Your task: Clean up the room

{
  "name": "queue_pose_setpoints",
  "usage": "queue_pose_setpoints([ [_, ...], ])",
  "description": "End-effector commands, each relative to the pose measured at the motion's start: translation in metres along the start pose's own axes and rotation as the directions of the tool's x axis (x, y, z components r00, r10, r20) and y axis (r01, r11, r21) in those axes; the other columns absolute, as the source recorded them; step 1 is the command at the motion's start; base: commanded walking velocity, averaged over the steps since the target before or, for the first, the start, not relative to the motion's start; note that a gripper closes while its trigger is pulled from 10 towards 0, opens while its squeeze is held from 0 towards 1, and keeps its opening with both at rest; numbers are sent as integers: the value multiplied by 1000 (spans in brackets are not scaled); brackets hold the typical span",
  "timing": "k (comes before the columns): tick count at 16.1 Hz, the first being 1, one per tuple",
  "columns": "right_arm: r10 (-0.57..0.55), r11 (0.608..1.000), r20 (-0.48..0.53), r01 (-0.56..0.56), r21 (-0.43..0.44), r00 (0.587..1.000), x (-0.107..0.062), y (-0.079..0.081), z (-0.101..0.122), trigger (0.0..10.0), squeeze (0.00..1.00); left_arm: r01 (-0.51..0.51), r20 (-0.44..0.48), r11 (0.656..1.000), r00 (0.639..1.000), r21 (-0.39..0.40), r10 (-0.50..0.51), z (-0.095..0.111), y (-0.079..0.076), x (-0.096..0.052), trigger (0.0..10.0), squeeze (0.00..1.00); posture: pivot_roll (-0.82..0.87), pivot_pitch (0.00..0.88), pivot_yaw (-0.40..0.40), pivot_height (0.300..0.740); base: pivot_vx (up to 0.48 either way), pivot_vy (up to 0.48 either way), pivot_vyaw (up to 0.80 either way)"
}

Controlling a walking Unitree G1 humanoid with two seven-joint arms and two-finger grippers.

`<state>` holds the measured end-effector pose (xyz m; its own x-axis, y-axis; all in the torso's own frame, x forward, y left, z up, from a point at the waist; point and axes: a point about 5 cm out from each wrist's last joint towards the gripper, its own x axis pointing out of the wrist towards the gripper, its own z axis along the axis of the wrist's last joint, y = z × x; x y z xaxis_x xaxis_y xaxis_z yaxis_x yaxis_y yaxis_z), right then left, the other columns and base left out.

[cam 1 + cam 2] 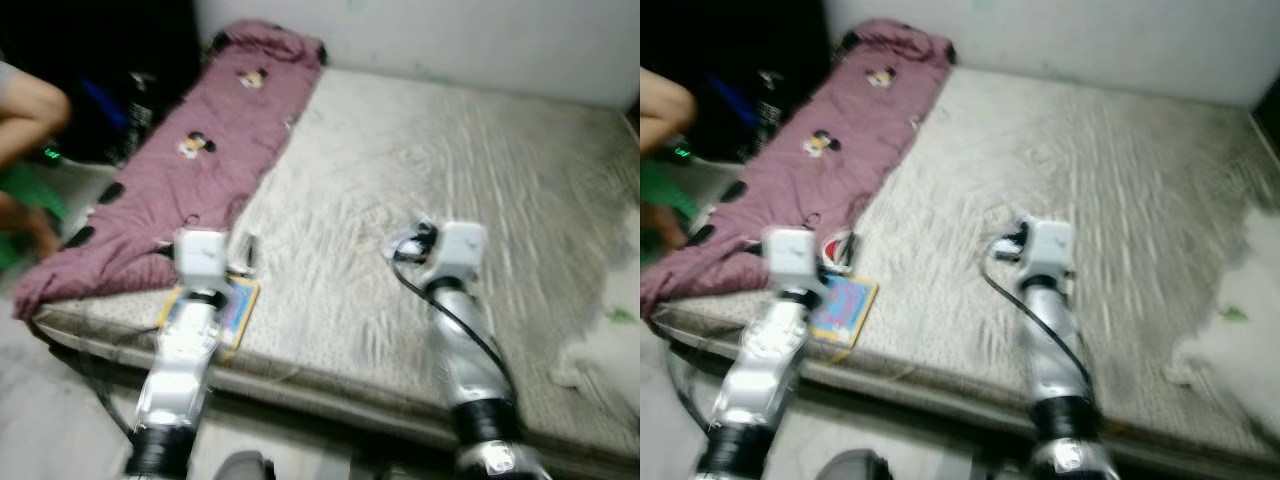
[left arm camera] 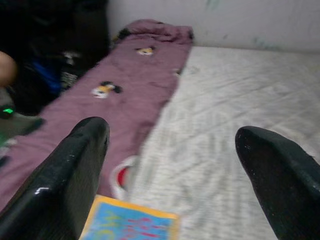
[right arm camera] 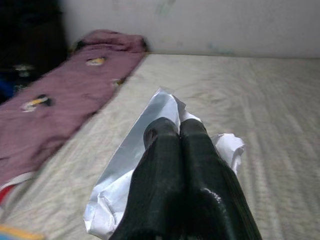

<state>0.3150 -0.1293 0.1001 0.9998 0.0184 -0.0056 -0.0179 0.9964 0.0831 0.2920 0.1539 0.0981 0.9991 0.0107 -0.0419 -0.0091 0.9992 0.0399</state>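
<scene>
A bare grey mattress (image 1: 430, 170) lies before me, with a maroon cartoon-print blanket (image 1: 190, 160) along its left side. My right gripper (image 3: 177, 132) is shut on a crumpled white and silvery wrapper (image 3: 145, 150), held over the middle of the mattress (image 1: 1140, 170). My left gripper (image 2: 172, 137) is open, hovering over the mattress's front left corner. Just below it lie a blue and yellow book (image 2: 132, 222) and a small red and white object (image 2: 121, 176) at the blanket's edge.
A person's arm and leg (image 1: 25, 120) show at the far left, beside dark bags and clutter (image 1: 120, 90). White fabric (image 1: 610, 330) lies on the mattress's right edge. A white wall (image 1: 450, 35) runs behind the bed.
</scene>
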Motion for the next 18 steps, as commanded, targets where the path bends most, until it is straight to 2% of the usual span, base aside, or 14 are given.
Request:
queue_pose_setpoints([
  [1, -19, 1000, -13, 19, -12, 1000, 0, -8, -2, 10000, 0, 15, 11, 1000, 1000, -16, -14, 2, -8, 1, 10000, 0, 66, 39, 14, 740, 0, 0, 0],
  [3, -15, 1000, -16, 15, -10, 1000, 0, -7, -2, 10000, 0, 17, 30, 1000, 999, -10, -16, 5, -10, 1, 10000, 0, 66, 39, 13, 740, 0, 0, 0],
  [5, -13, 1000, -21, 12, -7, 1000, 0, -7, -3, 10000, 0, 13, 13, 1000, 1000, -20, -12, 4, -10, 1, 10000, 0, 67, 42, 10, 740, 0, 0, 0],
  [6, -7, 1000, -24, 7, -5, 1000, 0, -6, -3, 10000, 0, 52, 33, 998, 998, -42, -50, 5, -11, 0, 10000, 0, 66, 42, 10, 740, 0, 0, 0],
  [8, 5, 1000, -32, -5, -19, 999, 0, -4, -5, 10000, 0, 52, 62, 998, 997, -26, -50, 6, -9, -3, 10000, 0, 65, 44, 8, 740, 0, 0, 0],
  [9, 9, 1000, -35, -9, -21, 999, 0, -3, -5, 10000, 0, 52, 84, 999, 995, 3, -52, 7, -9, -3, 10000, 0, 65, 44, 8, 740, 0, 0, 0],
  [10, 10, 1000, -36, -11, -19, 999, 0, -3, -5, 10000, 0, 36, 130, 996, 990, 82, -46, 9, -7, -3, 10000, 0, 64, 45, 8, 740, 0, 0, 0],
  [12, 9, 1000, -39, -10, -15, 999, 0, -3, -6, 10000, 0, 29, 127, 997, 991, 65, -37, 8, -3, -3, 10000, 0, 64, 45, 8, 740, 0, 0, 0],
  [15, 8, 1000, -45, -9, -10, 999, 0, -5, -6, 10000, 0, 17, 207, 995, 978, 94, -36, 13, -2, -4, 10000, 0, 61, 47, 6, 740, 0, 0, 0],
  [16, 7, 1000, -50, -7, -8, 999, 0, -5, -7, 10000, 0, 15, 155, 999, 988, 36, -20, 9, -2, -3, 10000, 0, 61, 47, 5, 740, 0, 0, 0],
  [17, 5, 1000, -58, -5, 0, 998, 0, -6, -8, 10000, 0, 20, 88, 1000, 996, 17, -21, 5, -4, -3, 10000, 0, 61, 49, 6, 740, 0, 0, -800],
  [18, 5, 1000, -59, -5, 1, 998, -1, -6, -8, 10000, 0, 14, 54, 998, 998, 66, -17, 3, -6, -3, 10000, 0, 61, 49, 6, 740, 0, 0, -800],
])
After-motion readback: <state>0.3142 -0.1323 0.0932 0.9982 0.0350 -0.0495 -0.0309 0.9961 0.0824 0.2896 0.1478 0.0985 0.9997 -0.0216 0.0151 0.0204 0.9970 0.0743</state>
